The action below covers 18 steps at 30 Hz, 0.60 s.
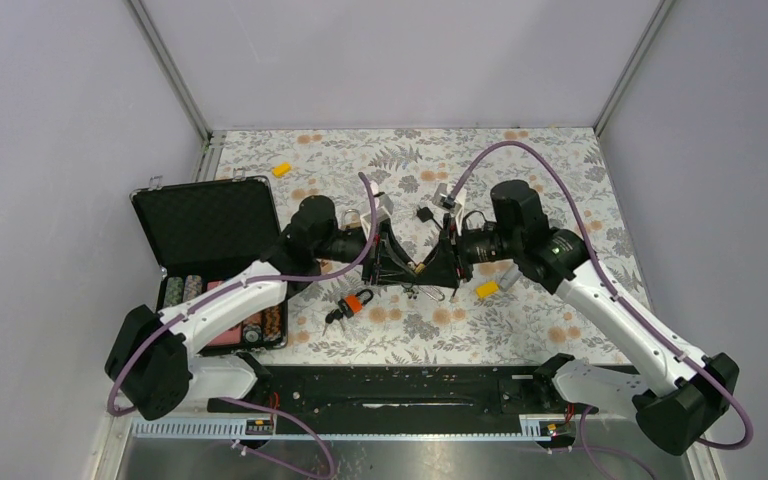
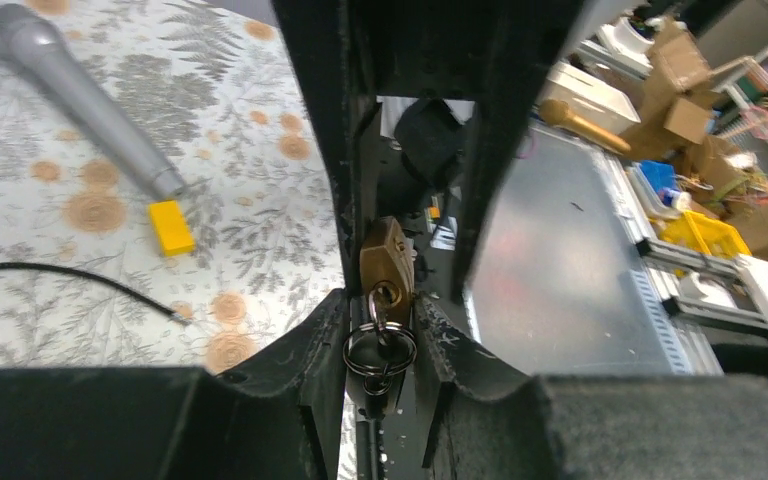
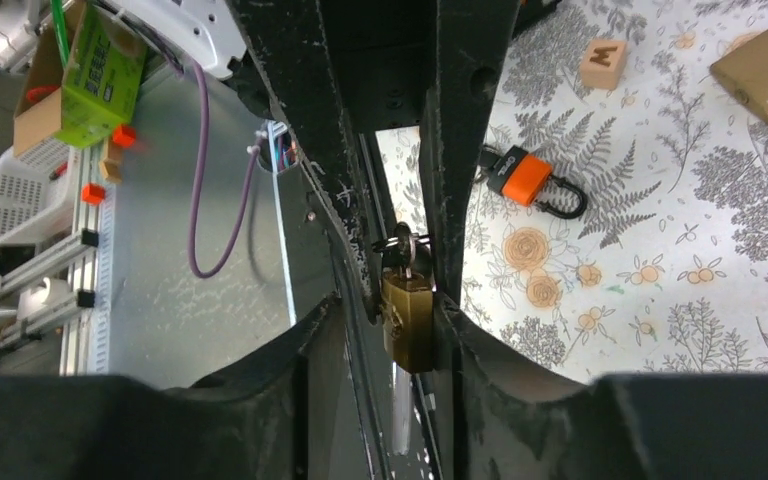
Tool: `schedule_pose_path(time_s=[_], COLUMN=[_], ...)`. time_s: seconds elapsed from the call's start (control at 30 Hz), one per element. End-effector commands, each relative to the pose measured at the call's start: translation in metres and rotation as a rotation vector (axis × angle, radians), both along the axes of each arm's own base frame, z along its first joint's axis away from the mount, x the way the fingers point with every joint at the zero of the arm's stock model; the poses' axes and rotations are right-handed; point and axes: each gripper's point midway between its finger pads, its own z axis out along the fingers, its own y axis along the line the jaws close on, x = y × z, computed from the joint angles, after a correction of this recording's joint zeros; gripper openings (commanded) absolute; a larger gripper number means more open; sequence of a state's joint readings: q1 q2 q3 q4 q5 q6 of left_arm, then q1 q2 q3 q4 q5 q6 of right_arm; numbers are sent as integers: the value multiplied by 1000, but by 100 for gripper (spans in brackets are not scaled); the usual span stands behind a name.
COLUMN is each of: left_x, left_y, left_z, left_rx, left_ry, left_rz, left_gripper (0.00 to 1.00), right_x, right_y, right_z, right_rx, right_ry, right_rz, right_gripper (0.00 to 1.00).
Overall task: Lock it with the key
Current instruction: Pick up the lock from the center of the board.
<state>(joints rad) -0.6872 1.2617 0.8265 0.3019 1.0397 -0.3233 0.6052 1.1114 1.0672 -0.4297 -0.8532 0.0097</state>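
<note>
Two grippers meet in mid-air over the floral-print tablecloth (image 1: 520,170), so you're partway through, not done.

L to R:
- **Left gripper** (image 2: 382,308): closed on the padlock's brass body, the small silver key's wire ring (image 2: 380,352) hanging free.
- **Key:** the blade appears seated in the keyhole of the small square brass-coloured padlock (image 2: 387,258), so insertion looks done.
- **Padlock:** held clear of the cloth, directly btwn both tools, keyhole end toward the left one.
- **Right gripper** (image 3: 388,305): opening around the padlock's brass body, w/ the key poking out just beyond its fingertips.

The shackle end is hidden behind the fingers in every view, so I can't tell whether it's pushed home.

Still to do, I'd judge: seat the shackle if it's open, turn the key, then pull it out.

An orange-bodied padlock w/ black shackle (image 3: 525,180) lies on the cloth, well apart. It's not your target.
</note>
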Motion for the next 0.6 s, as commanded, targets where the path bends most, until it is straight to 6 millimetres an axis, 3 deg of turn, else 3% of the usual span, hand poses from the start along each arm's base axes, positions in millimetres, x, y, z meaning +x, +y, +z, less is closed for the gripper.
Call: schedule_pose_path(time_s=[0.0, 0.07, 0.17, 0.37, 0.57], left_x=[22, 22, 20, 14, 1], left_y=[-3, 0, 5, 15, 29], left_z=[60, 68, 80, 100, 124], left_rx=[-165, -188, -222, -264, -315], left_ry=[-129, -135, -152, -179, -224], left_rz=[160, 179, 217, 250, 265], left_gripper=[0, 0, 0, 0, 0], right_x=[-1, 5, 12, 24, 22], right_y=[5, 4, 2, -7, -12], right_z=[16, 16, 18, 23, 41], right_rx=[73, 78, 97, 138, 200], right_ry=[-51, -75, -106, -181, -136], right_rz=[-18, -56, -106, -228, -301], right_gripper=[53, 69, 78, 83, 76])
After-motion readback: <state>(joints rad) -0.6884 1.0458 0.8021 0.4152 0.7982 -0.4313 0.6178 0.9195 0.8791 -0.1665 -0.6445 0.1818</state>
